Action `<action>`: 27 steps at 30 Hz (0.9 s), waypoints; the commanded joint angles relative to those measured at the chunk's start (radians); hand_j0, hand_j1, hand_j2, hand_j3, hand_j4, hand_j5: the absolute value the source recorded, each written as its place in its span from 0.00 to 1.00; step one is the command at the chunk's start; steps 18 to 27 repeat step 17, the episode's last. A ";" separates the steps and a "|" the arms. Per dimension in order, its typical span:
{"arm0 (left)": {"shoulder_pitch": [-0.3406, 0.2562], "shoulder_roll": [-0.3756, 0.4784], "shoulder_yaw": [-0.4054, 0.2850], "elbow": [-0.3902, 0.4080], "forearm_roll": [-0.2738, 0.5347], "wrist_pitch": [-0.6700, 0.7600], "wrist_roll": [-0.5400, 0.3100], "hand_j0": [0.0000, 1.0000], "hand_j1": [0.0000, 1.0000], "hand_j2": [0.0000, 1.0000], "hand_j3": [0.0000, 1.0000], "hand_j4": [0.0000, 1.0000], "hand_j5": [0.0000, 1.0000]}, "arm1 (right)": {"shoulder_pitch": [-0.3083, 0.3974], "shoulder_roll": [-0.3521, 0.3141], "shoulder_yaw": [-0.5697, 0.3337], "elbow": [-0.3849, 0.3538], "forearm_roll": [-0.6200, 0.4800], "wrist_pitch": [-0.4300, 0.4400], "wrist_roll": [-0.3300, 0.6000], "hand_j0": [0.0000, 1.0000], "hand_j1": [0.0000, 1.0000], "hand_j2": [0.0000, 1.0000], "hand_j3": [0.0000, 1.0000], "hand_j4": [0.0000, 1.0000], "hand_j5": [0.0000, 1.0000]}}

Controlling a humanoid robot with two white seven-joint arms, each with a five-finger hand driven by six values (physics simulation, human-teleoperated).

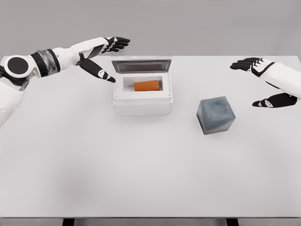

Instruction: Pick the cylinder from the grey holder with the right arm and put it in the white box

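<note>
Lying on its side inside the white box (142,100), the orange cylinder (146,85) sits in the recessed cavity, with its long axis running left to right. The box's lid (141,65) stands raised at the rear, its dark inner face turned toward the camera.

Right of the box and a little nearer the camera, the grey holder (216,114) rests on the white table (141,174), a blocky cube with rounded edges, well apart from the box; nothing shows in it from this angle.

The left hand (104,56) hovers just beside the box's rear left corner, fingers spread and gripping nothing (the thumb points down toward the box rim and the other fingers reach past the lid's left end). Its white arm comes in over the table's left edge from the left of the box.

The right hand (263,80) hangs far to the right of the box, beyond the holder, fingers also splayed wide and empty, black fingertips pointing back toward the box. Neither hand touches the box or the holder.

No writing or brand mark can be read on the box, the holder or the arms.
</note>
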 commanded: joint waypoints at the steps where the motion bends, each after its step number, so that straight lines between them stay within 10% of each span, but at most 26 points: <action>1: 0.000 0.009 0.002 -0.015 0.007 0.000 0.000 1.00 1.00 1.00 1.00 1.00 1.00 | 0.000 0.000 0.000 -0.001 -0.007 0.003 -0.001 1.00 1.00 1.00 1.00 1.00 1.00; 7: 0.043 0.184 0.003 -0.185 0.108 -0.208 0.000 1.00 1.00 1.00 1.00 1.00 1.00 | 0.000 -0.002 0.001 -0.001 -0.007 0.003 -0.001 1.00 1.00 1.00 1.00 1.00 1.00; 10: 0.158 0.368 0.012 -0.279 0.195 -0.505 0.000 1.00 1.00 1.00 1.00 1.00 1.00 | 0.000 0.000 0.001 -0.001 -0.007 0.003 -0.001 1.00 1.00 1.00 1.00 1.00 1.00; 15: 0.290 0.523 0.022 -0.317 0.194 -0.505 0.000 1.00 1.00 1.00 1.00 1.00 1.00 | 0.000 0.004 0.001 0.001 -0.007 0.003 -0.001 1.00 1.00 1.00 1.00 1.00 1.00; 27: 0.302 0.526 0.020 -0.318 0.191 -0.505 0.000 1.00 1.00 1.00 1.00 1.00 1.00 | 0.000 0.004 0.001 0.001 -0.007 0.003 -0.001 1.00 1.00 1.00 1.00 1.00 1.00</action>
